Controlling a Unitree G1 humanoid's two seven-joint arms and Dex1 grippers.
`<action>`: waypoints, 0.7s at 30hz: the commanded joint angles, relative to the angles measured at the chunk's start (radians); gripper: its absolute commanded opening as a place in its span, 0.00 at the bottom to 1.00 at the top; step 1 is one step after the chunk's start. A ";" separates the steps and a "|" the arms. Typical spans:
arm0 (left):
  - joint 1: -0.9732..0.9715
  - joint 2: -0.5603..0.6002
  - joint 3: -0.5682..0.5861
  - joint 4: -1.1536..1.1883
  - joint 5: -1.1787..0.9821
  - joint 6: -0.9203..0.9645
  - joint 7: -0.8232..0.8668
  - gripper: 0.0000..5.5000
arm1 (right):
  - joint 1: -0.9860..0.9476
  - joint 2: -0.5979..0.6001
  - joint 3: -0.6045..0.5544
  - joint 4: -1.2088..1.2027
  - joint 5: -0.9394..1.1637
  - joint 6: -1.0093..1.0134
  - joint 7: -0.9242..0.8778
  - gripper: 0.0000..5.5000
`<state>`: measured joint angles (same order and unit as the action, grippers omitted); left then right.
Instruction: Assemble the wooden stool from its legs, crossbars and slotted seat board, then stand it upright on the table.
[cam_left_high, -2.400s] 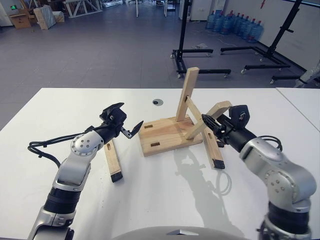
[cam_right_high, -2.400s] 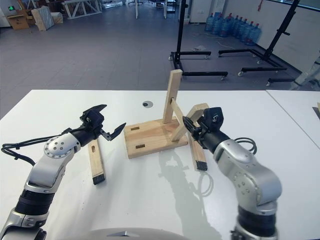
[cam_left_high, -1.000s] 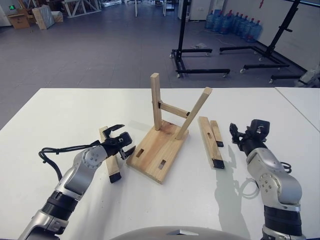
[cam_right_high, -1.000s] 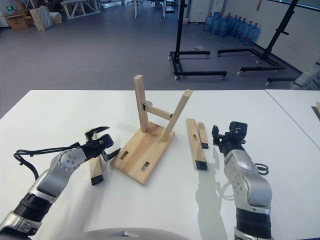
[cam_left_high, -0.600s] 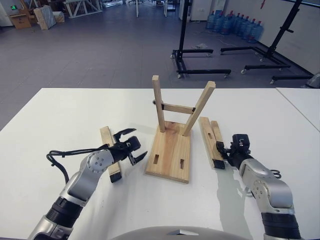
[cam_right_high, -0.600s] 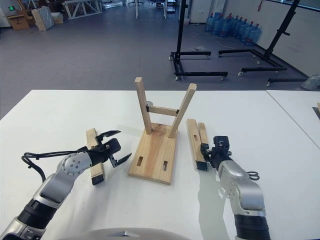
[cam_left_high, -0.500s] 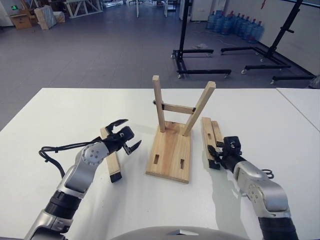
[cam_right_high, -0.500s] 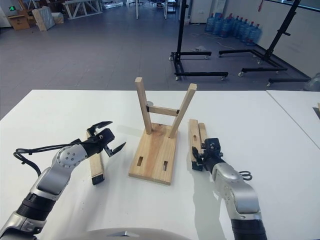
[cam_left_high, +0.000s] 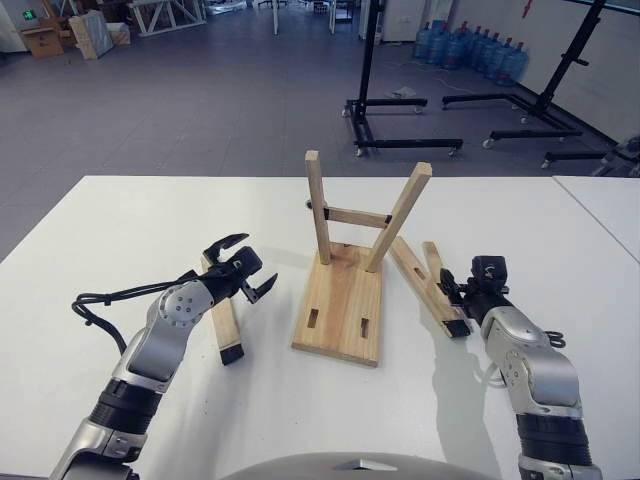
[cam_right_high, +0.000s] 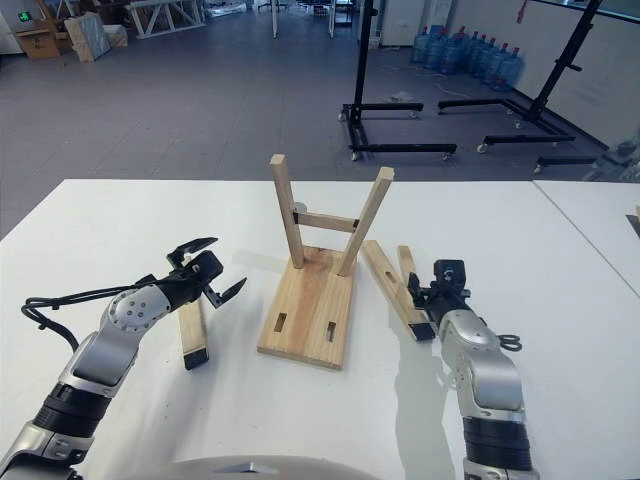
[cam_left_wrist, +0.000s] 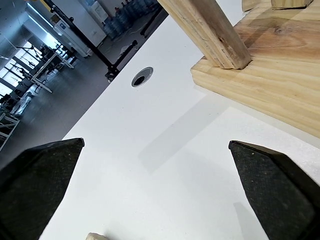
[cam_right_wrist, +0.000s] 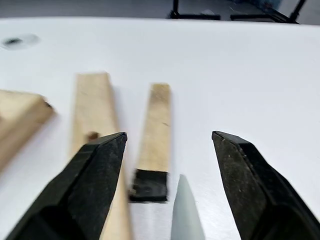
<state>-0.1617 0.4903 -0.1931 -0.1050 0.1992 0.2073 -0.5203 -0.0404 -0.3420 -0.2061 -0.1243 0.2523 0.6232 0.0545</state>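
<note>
The slotted seat board (cam_left_high: 338, 312) lies flat on the white table (cam_left_high: 120, 220), with two legs (cam_left_high: 318, 205) standing up from its far end, joined by a crossbar (cam_left_high: 357, 216). One loose leg (cam_left_high: 224, 322) lies left of the board, and my left gripper (cam_left_high: 250, 268) hovers open just above its far end, facing the board's corner (cam_left_wrist: 260, 95). Right of the board lie a longer loose leg (cam_left_high: 428, 288) and a shorter black-tipped piece (cam_right_wrist: 156, 125). My right gripper (cam_right_wrist: 167, 135) is open, low over the table, with that piece's black end between its fingers.
A round cable hole (cam_left_high: 316, 204) sits in the table behind the stool. Loose cables (cam_left_high: 100, 300) trail beside the left arm and the right arm (cam_left_high: 545, 342). Another table (cam_left_high: 610, 200) adjoins at the right. Black stands (cam_left_high: 400, 110) are on the floor beyond.
The longer loose leg on the right has swung, its black near end now farther right. My right gripper drew back to the right. The left gripper shifted slightly; the board has turned.
</note>
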 joint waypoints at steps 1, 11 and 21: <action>-0.013 0.003 -0.017 0.014 0.002 -0.005 -0.019 0.97 | -0.078 -0.065 -0.004 0.148 -0.032 -0.055 0.073 0.57; -0.037 -0.006 -0.038 0.031 -0.014 -0.021 -0.059 0.97 | -0.172 -0.058 0.037 0.284 -0.062 -0.100 0.155 0.57; -0.030 -0.001 -0.059 0.026 -0.006 -0.024 -0.081 0.97 | -0.181 -0.020 0.063 0.342 -0.067 -0.046 0.155 0.57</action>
<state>-0.1794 0.4832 -0.2415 -0.0755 0.1838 0.1881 -0.5902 -0.2088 -0.3702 -0.1506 0.1847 0.1909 0.5359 0.2057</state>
